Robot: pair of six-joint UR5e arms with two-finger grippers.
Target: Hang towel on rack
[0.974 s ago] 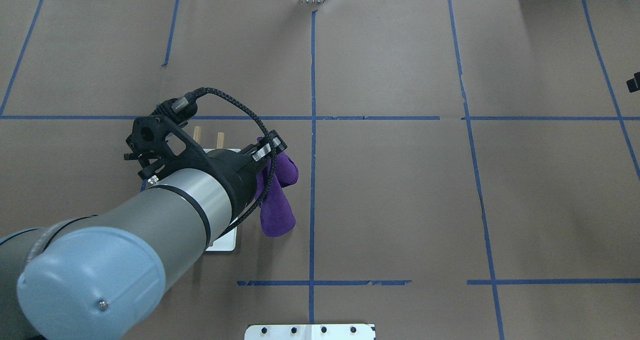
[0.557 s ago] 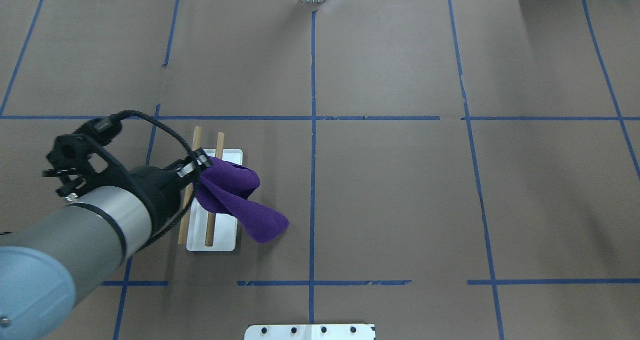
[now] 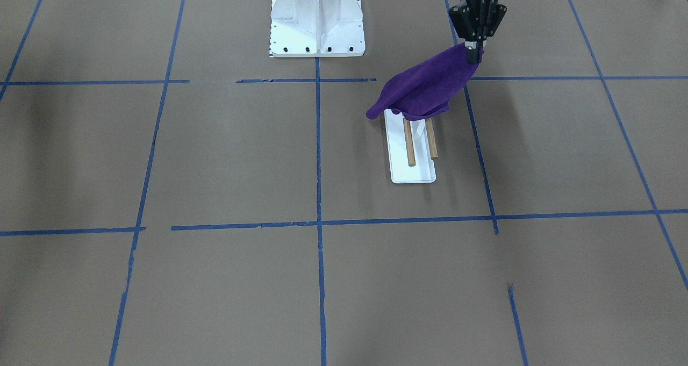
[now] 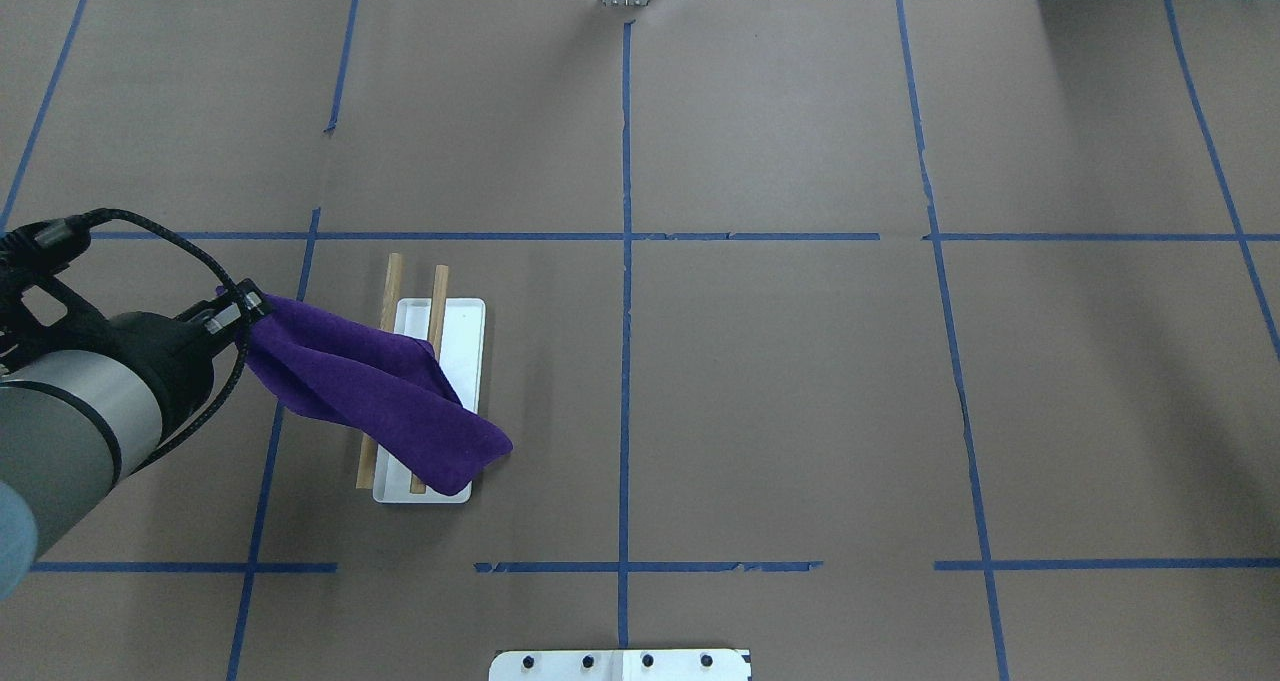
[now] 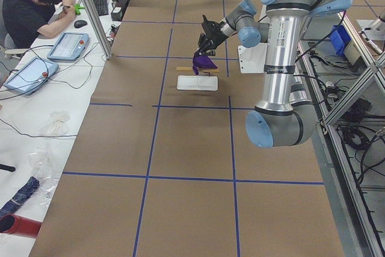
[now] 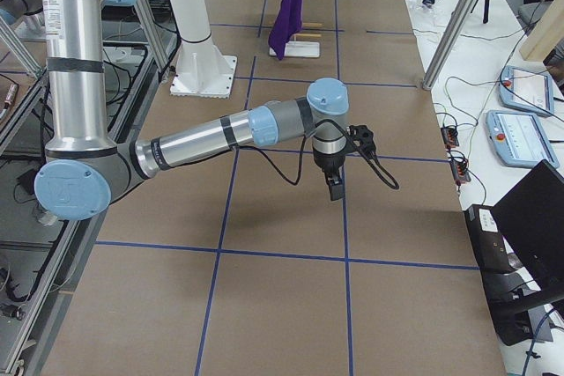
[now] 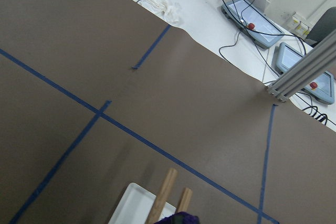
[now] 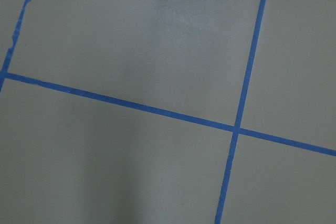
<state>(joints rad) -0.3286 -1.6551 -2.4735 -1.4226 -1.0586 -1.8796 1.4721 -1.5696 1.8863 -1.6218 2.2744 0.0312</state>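
My left gripper (image 4: 250, 306) is shut on one corner of the deep-purple towel (image 4: 370, 391), left of the rack and above the table. The towel stretches from the gripper across both wooden dowels (image 4: 392, 281) to the white base's (image 4: 465, 326) near right corner. In the front view the gripper (image 3: 473, 57) holds the towel (image 3: 424, 86) slanting down over the near end of the rack (image 3: 414, 175). The left wrist view shows the dowel tips (image 7: 164, 195) and a sliver of towel (image 7: 181, 217). My right gripper (image 6: 336, 189) shows only in the right side view; I cannot tell whether it is open.
The white bolted pedestal (image 3: 317, 19) stands at the robot's side of the table, its edge also in the overhead view (image 4: 620, 664). Blue tape lines grid the brown paper. An operator (image 5: 36, 4) sits past the table's far edge.
My left gripper has moved to the overhead view's left, from right of the rack to left of it, dragging the towel across both dowels. The rack has not moved.
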